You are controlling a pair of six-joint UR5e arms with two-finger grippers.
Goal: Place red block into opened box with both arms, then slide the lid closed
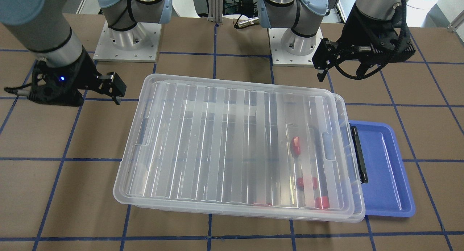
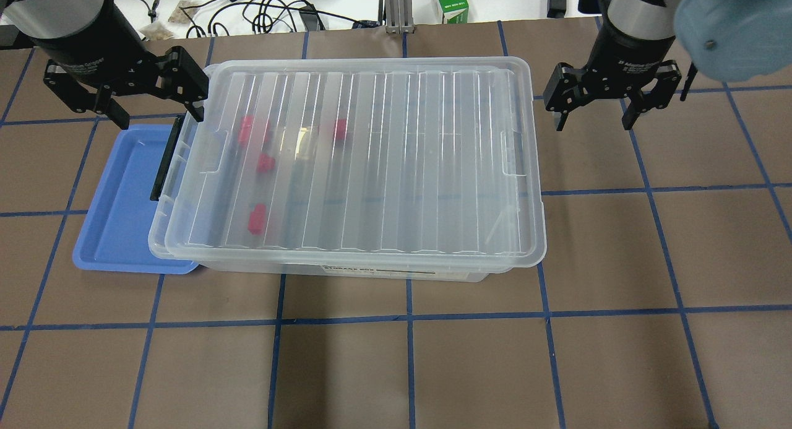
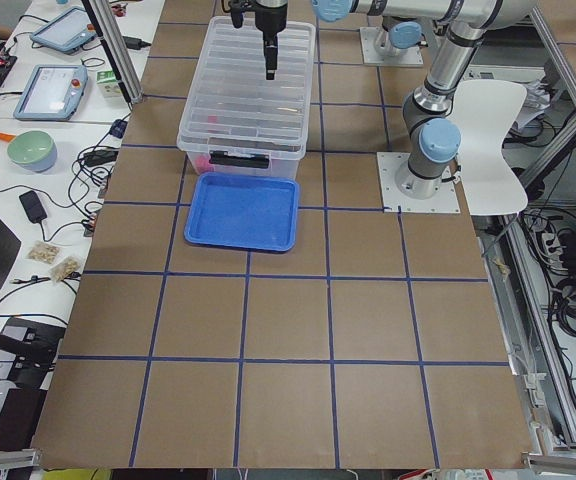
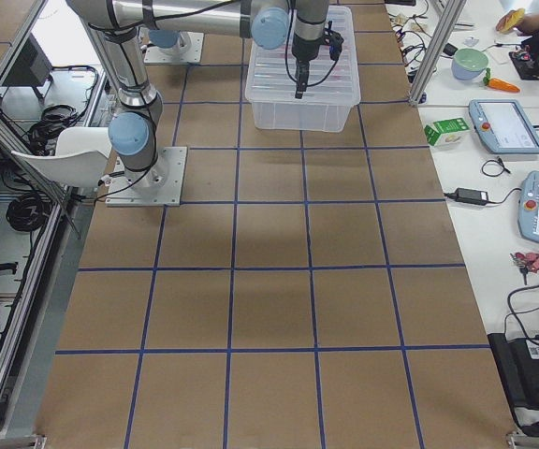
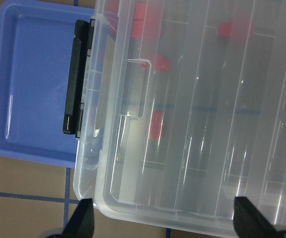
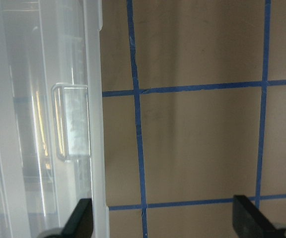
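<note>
The clear box (image 2: 346, 269) stands mid-table, its black latch bar (image 2: 164, 163) at the end near my left arm. The ridged clear lid (image 2: 396, 163) lies on top and covers nearly all of it, shifted slightly toward my right arm's side. Several red blocks show through the lid inside the box, among them one red block (image 2: 255, 219) and another (image 1: 295, 146). My left gripper (image 2: 156, 112) hangs open above the latch end, holding nothing. My right gripper (image 2: 594, 121) is open over bare table beside the lid's other short end, close to its handle recess (image 6: 73, 121).
A flat blue tray (image 2: 117, 206) lies partly under the box's latch end with nothing in it. The two arm bases (image 1: 127, 37) (image 1: 295, 41) stand behind the box. A green carton (image 2: 450, 2) and cables lie beyond the table's far edge.
</note>
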